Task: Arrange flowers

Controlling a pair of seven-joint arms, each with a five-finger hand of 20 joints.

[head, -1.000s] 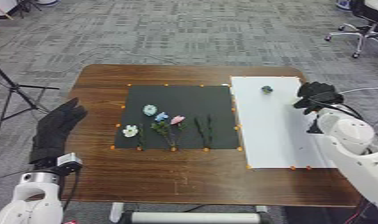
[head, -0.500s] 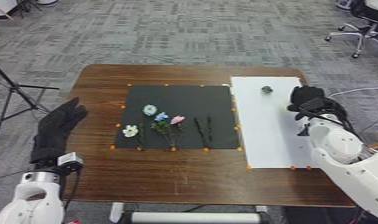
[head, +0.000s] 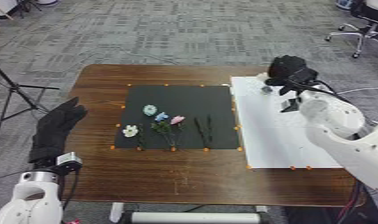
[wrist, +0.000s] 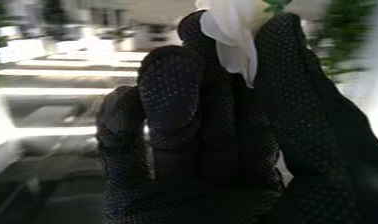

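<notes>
Task part-way, by judgement. On the black mat (head: 190, 95), centre left of the frame, a spread is laid out: pale blue flower (head: 150, 110), blue flower (head: 161, 116), pink flower (head: 177, 120) and white flower (head: 130, 131), with leafy stems (head: 161, 128) below. Two bare stems (head: 209, 131) lie at the mat's right part, without heads; probably meant to be topped.

Left to place: the white bloom (wrist: 232, 35) in the right robot hand (head: 289, 71), and a small blue bloom (head: 266, 90) lying on the white sheet (head: 274, 130), upper right of the frame. Sheet and mat are both carried by the brown surface (head: 168, 175).

White bloom is held above the sheet's far end, pinched between thumb and fingers. Petal tips are pointed toward the palm, the green end (wrist: 276, 5) toward the fingertips; long axis set roughly along the fingers, slightly tilted. Bare stems are laid lengthwise up the frame, near parallel, leaning slightly.

Left robot hand (head: 57, 130) is held open and empty, at the left of the frame.
</notes>
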